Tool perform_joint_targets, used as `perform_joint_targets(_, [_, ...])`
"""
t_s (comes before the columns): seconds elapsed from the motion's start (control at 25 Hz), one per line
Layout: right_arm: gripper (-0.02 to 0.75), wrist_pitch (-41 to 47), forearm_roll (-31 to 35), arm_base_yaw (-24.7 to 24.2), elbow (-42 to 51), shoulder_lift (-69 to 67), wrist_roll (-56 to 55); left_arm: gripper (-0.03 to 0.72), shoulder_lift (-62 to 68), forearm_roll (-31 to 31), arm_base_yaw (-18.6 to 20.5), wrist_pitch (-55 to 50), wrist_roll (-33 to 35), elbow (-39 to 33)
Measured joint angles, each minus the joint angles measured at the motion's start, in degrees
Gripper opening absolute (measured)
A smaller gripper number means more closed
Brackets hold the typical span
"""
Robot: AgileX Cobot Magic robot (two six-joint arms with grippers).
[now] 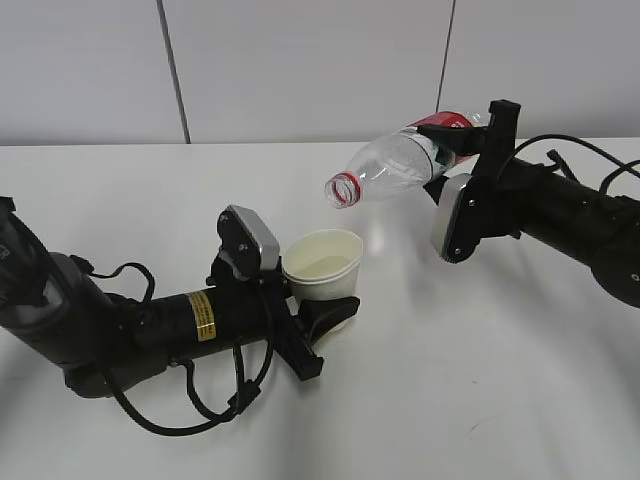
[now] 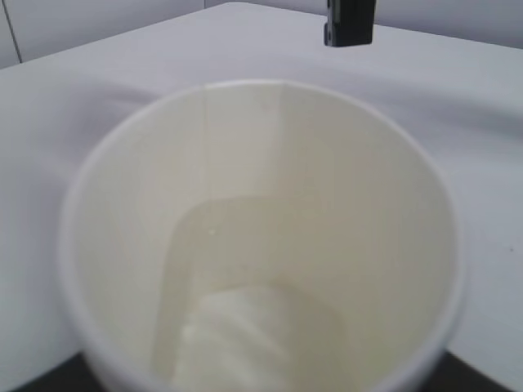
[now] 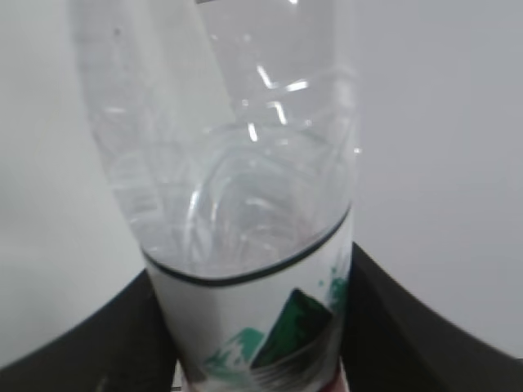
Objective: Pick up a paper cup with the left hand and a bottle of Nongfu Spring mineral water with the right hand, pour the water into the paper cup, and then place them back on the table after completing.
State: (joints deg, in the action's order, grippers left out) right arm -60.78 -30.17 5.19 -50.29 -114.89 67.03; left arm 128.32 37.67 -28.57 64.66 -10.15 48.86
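Left claw point(image 1: 318, 318): clamped around the cup point(image 1: 322, 265), holding it upright just above the tabletop point(image 1: 480, 380).
Cup: a little water point(image 2: 245, 327) in the bottom.
Right claw point(image 1: 462, 135): gripping the bottle point(image 1: 400, 165) by its labelled body.
Bottle: tipped, uncapped mouth above and beside the cup's rim, not touching.

left gripper point(image 1: 318, 318) clamped, right gripper point(image 1: 452, 135) raised — gripping
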Motion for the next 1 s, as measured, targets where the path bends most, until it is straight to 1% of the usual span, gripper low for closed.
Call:
perform_joint_targets(0.32, [0.396, -0.5, 1.6, 0.0, 0.1, 0.0, -6.0, 0.349, 0.0, -0.7, 0.0, 0.0, 0.0, 0.0])
perform_joint_targets(1.0, [0.396, -0.6, 4.6, 0.0, 3.0, 0.0, -30.8, 0.349, 0.0, -4.2, 0.0, 0.0, 0.0, 0.0])
